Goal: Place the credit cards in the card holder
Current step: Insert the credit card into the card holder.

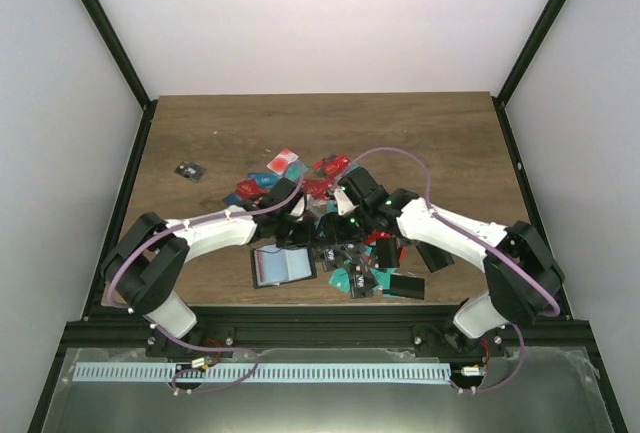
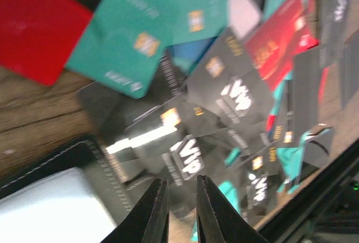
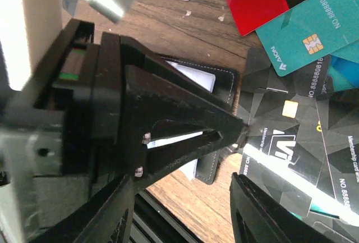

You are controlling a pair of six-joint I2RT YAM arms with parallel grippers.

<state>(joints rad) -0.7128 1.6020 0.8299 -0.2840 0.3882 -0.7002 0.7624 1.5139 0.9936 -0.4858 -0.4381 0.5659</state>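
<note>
Wooden table spreads beyond the credit cards; card holder near front edge.

- You're looking at a brown wood-grain table, sitting inside a white booth.
- Back wall is showing plain white, w/ soft, even light falling on it.
- L wall & R wall are reading a bit greyer.
- Black frame posts are slanting up at both back corners.
- Black rail is running along the table's near edge.
- Nearer you, a grey metal sheet is lying flat, w/ a pale slotted strip crossing it.
</note>
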